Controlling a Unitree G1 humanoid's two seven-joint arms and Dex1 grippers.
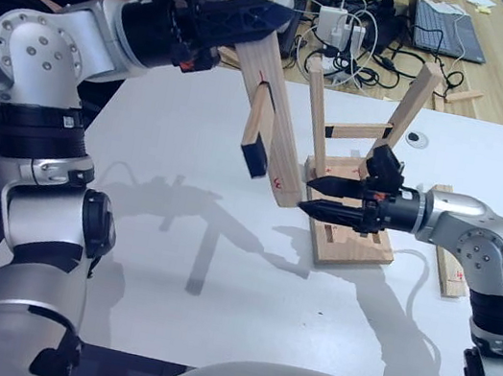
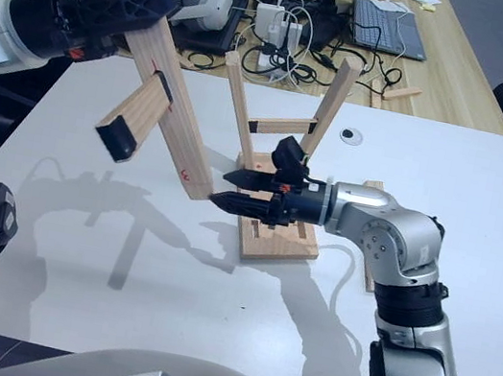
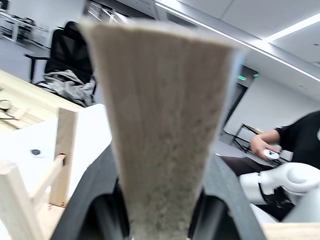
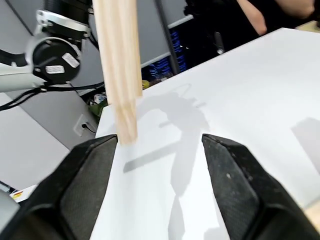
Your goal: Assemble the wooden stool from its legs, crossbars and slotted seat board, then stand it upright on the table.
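Seat board point(image 1: 357, 251) lies flat on the table point(image 1: 398, 350), with the right gripper point(image 1: 309, 192) hovering over its left edge, fingers wide and empty. Beyond, two legs point(image 1: 316, 112) joined by a crossbar point(image 1: 359, 130) stand in it. Left gripper point(image 1: 253, 15) clamps another leg point(image 1: 275, 124) aloft, slanted; seating its foot in a free slot seems next, needing careful alignment.

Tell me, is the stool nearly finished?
About halfway. Done: two legs joined by a crossbar stand in the seat board. In hand: the left gripper grips another leg; the right gripper is open. Left: fitting that, the loose piece, standing it upright.
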